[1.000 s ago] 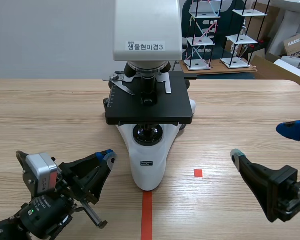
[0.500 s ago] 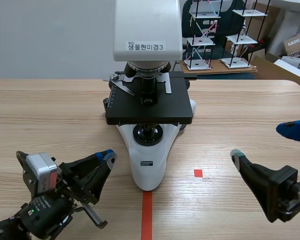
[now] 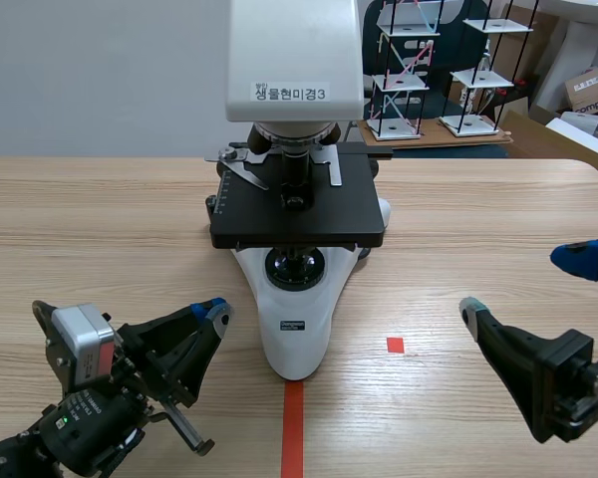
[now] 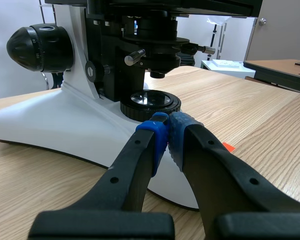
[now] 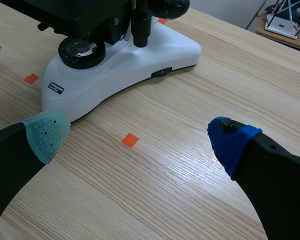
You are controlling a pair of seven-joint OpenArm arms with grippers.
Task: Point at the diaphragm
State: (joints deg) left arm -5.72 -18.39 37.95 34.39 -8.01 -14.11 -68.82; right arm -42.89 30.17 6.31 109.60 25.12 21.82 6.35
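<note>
A white microscope with a black stage stands mid-table. Under the stage, the black condenser with its diaphragm and a small silver lever shows in the left wrist view, above the round lamp lens in the base. My left gripper is shut on nothing, low at the front left; its blue fingertips aim at the base just short of the lamp lens, touching nothing. My right gripper stands open at the front right, well clear of the microscope.
White shelf models and cardboard boxes stand behind the table's far edge. A small orange-red square and a tape line mark the wood in front of the microscope base.
</note>
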